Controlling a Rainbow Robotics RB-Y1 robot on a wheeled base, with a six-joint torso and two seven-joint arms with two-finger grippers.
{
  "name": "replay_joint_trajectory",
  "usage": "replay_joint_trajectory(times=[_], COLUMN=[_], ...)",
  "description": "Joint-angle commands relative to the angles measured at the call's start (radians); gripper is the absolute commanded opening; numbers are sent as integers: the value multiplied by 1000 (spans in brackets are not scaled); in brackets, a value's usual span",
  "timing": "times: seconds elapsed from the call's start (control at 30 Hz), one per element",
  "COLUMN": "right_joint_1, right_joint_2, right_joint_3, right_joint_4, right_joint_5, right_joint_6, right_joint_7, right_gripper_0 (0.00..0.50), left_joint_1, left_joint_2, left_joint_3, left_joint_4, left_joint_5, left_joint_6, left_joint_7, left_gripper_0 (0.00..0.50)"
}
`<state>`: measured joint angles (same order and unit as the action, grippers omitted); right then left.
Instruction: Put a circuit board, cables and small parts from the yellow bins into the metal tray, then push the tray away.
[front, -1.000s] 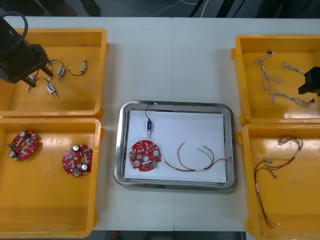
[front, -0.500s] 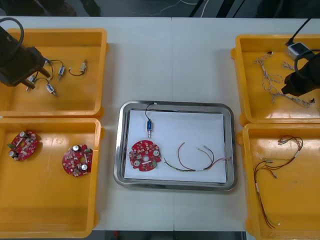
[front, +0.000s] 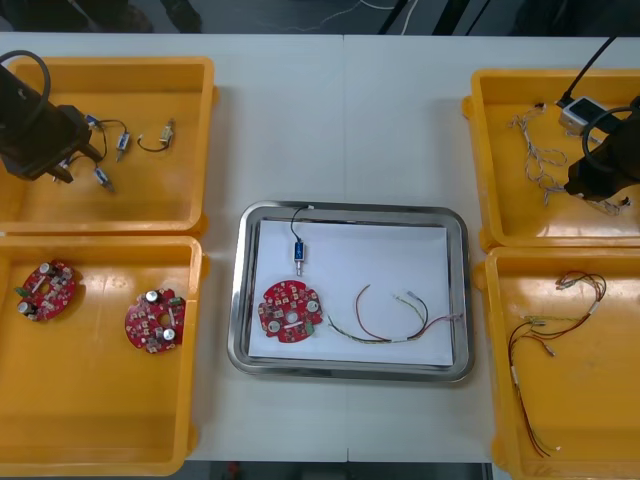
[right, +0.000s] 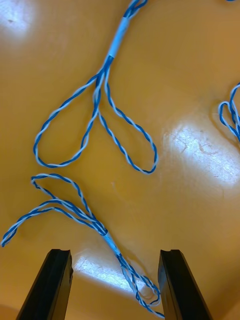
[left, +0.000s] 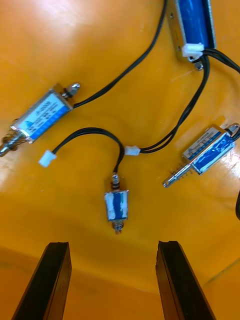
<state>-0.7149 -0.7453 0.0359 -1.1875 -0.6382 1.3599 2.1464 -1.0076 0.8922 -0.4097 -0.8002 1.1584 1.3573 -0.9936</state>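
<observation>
1. Yellow near bins (front: 90, 400): two spare circuit boards (front: 155, 321) left, red and yellow cables (front: 540, 323) right.
2. Metal tray (front: 350, 372) between them holds a red circuit board (front: 290, 310), a red-yellow cable (front: 390, 338) and a small metal part (front: 298, 251).
3. Far left bin (front: 150, 200) — left gripper (left: 112, 247), fingers wide and empty, above small metal parts (left: 117, 205).
4. Far right bin (front: 500, 180) — right gripper (right: 114, 252), fingers apart, seemingly not touching the twisted blue and white cable (right: 95, 120).

table (front: 340, 120): light, seam down the middle | floor (front: 300, 15) beyond far edge: dark

Front: overhead, steeply down on table (front: 340, 120).
Left wrist: close, facing left bin (left: 35, 65) floor past fingers (left: 50, 280).
Right wrist: same, right bin (right: 200, 60); front shares both.
</observation>
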Motion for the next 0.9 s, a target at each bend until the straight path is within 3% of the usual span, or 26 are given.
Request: replay_joint_trajectory(times=[0.03, 0.43, 0.7, 0.9], right_joint_1=[-17, -92, -120, -120], right_joint_2=[-71, -69, -69, -69], right_joint_3=[2, 78, 113, 128], right_joint_4=[72, 206, 255, 255], right_joint_5=[-51, -67, -150, -163], right_joint_6=[-44, -131, -134, -133], right_joint_7=[27, 67, 99, 116], right_gripper_0=[500, 500, 500, 500], left_joint_1=[-57, -55, -57, -55], left_joint_2=[-18, -36, -38, -39], left_joint_3=[-64, -155, -198, -219], left_joint_4=[3, 4, 9, 9], left_joint_5=[10, 18, 27, 29], left_joint_6=[-47, -112, -136, -145], left_joint_7=[-28, -25, -26, -25], left_gripper_0=[500, 500, 500, 500])
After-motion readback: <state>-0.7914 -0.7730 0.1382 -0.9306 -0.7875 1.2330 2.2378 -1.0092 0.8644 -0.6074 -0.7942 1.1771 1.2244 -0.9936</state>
